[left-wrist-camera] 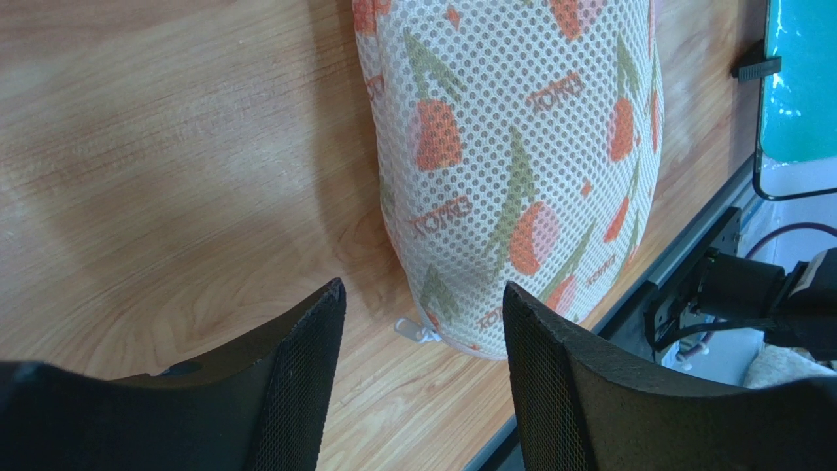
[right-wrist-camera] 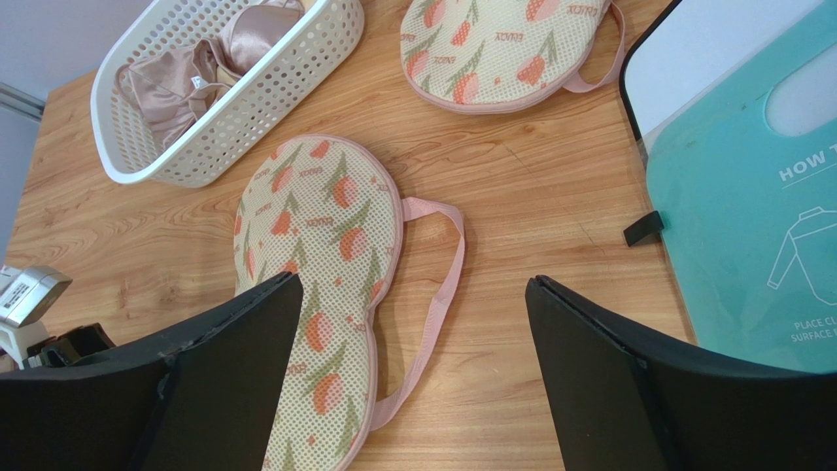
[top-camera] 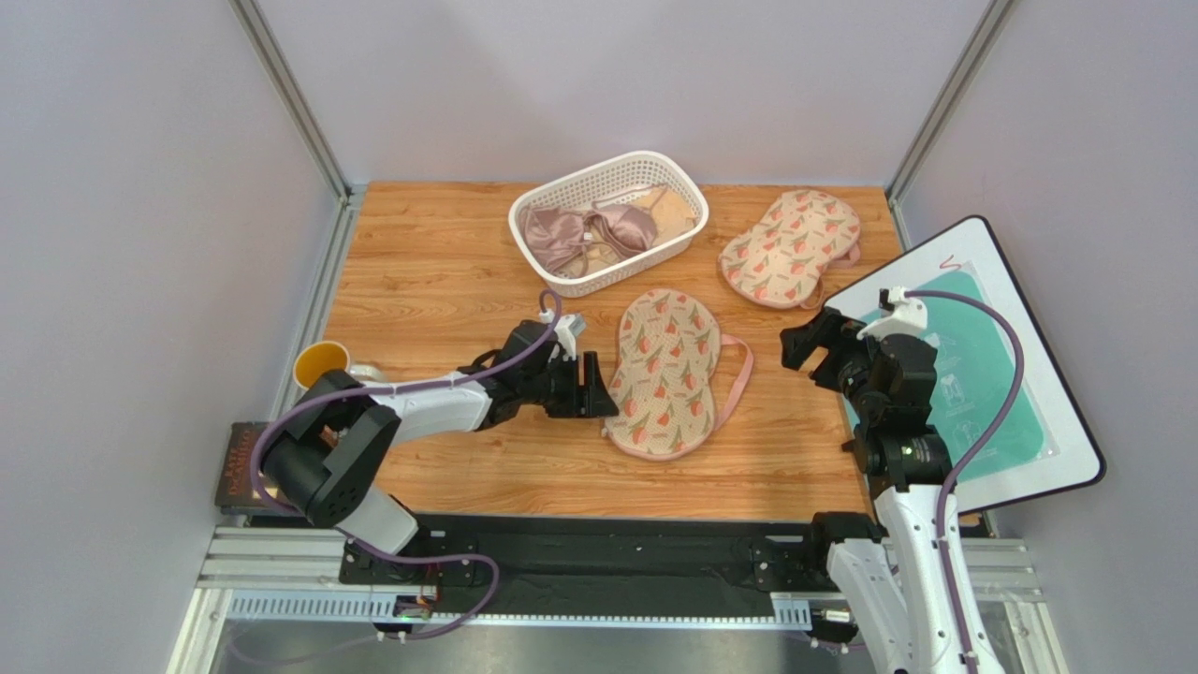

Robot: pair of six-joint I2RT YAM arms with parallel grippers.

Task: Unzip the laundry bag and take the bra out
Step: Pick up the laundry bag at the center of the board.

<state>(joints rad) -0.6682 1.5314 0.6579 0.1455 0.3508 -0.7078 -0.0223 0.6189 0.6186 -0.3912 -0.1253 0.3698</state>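
The bag (top-camera: 661, 372) lay flat and zipped at the middle of the surface (top-camera: 450, 281). A bra showed in the white basket, and the one to remove was presumably inside the bag. The left claw (left-wrist-camera: 422, 290) stood released at the bag's left edge, its fingers (left-wrist-camera: 295, 383) apart with nothing gripped and the bag's end just ahead of them. The right claw (top-camera: 806, 344) hung released to the right of the bag, apart from it.

The step in hand looked like finding the zip pull. A small pale tab (left-wrist-camera: 417, 329) stuck out at the bag's edge nearest the left claw and was likely that pull. To do this well, the left claw would need one finger on each side of the tab, pinching it alone and not the mesh. The right claw could pin the bag against sliding.

Only the left wrist view showed the tab. The right wrist view showed most clearly the pink strap (right-wrist-camera: 444, 285) looping from the bag's right side. The top view alone showed both claws, with the bag between them.
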